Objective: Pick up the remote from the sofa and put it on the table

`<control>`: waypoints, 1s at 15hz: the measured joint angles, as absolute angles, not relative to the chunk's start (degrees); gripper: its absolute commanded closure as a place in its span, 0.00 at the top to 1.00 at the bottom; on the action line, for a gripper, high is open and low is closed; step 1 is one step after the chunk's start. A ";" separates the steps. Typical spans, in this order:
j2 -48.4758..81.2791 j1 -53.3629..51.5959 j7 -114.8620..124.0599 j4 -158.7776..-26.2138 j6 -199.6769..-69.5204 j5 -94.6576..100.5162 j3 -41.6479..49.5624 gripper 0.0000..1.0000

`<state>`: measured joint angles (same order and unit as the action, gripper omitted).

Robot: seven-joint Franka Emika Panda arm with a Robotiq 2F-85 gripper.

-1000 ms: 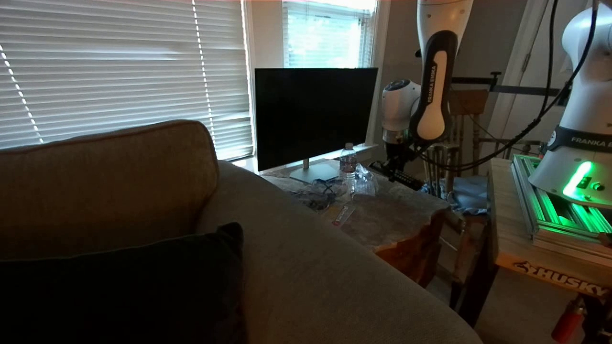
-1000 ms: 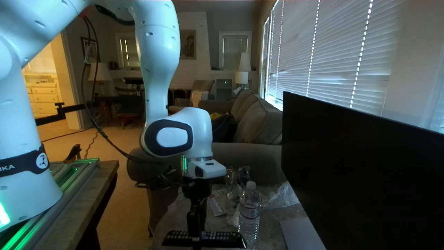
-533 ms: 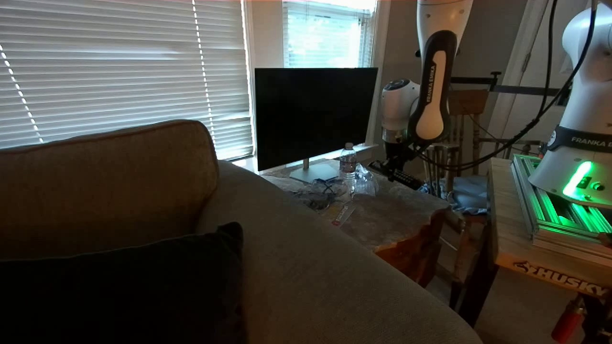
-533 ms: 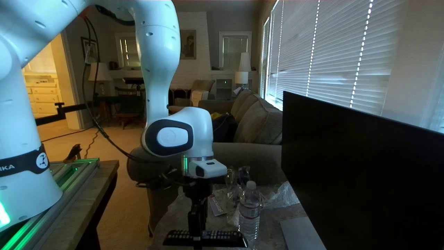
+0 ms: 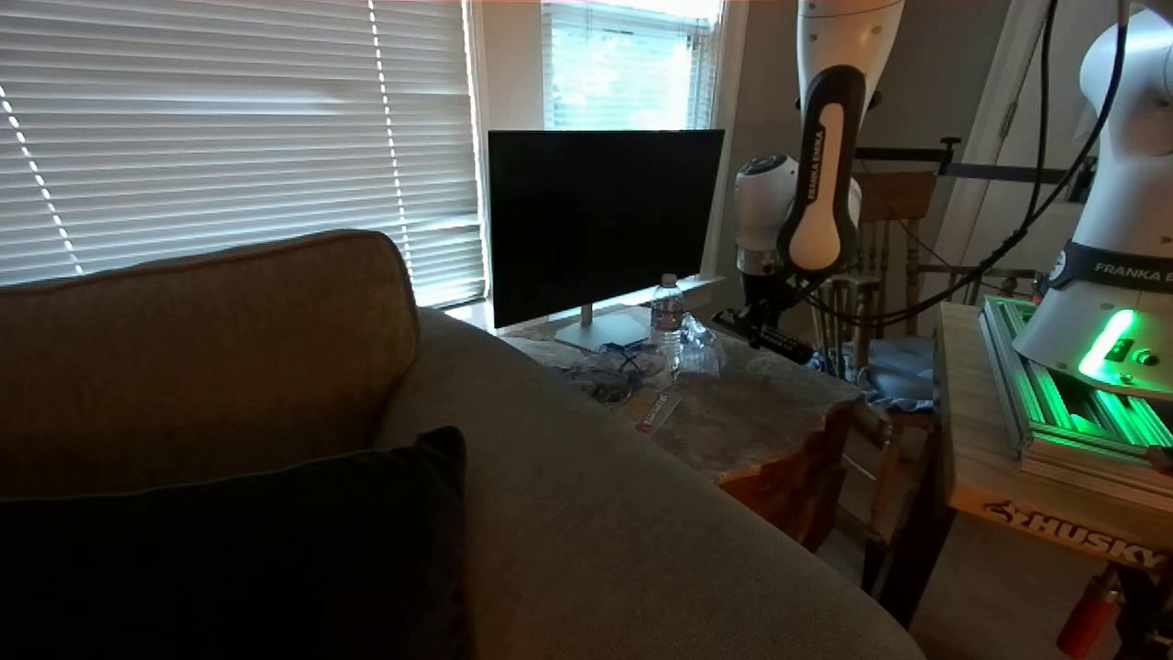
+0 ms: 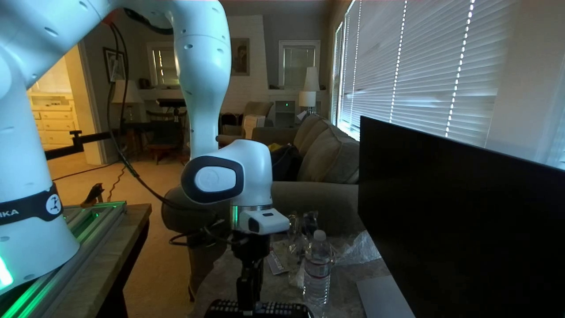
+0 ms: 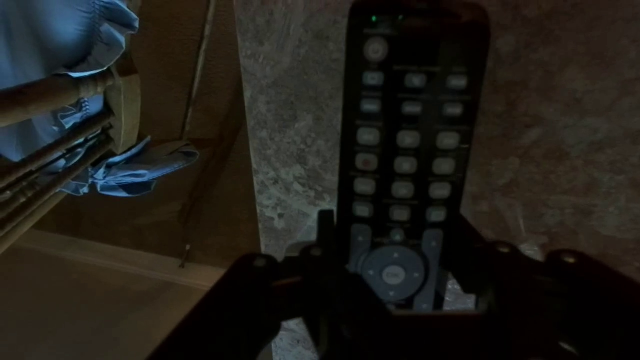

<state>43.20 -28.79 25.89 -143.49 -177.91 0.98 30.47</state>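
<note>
Over mottled table point(image 7: 295, 115), button-studded remote point(image 7: 407, 150)

Black remote point(image 6: 280, 310) is clipped by the frame edge at six o'clock in an exterior view. Wrist view: button labels blur past reading, its five o'clock end hides behind the gripper point(image 7: 395, 223). Monitor point(image 6: 459, 221) runs off frame at four o'clock; throw pillow point(image 5: 238, 559) at eight in the other exterior view. Water bottle point(image 6: 318, 269): label print too small to read.

A mottled table point(image 5: 765, 412) is carrying a black screen point(image 5: 605, 220) on a flat base point(image 5: 607, 332); nearby, a water bottle point(image 6: 317, 274) is standing upright, and crumpled clear plastic point(image 5: 701, 350) and a red-and-white strip point(image 5: 656, 412) are lying.
</note>
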 measured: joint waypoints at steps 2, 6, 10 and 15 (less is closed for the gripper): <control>43.61 -27.15 24.58 -143.30 -177.92 0.91 30.26 0.29; 44.75 -23.52 22.22 -142.38 -178.04 0.89 29.81 0.29; 45.97 -19.76 20.63 -141.12 -179.43 0.89 28.22 0.29; 48.56 -17.36 19.29 -139.70 -182.27 0.34 27.02 0.29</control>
<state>48.56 -17.36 19.29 -139.70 -182.27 0.34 27.02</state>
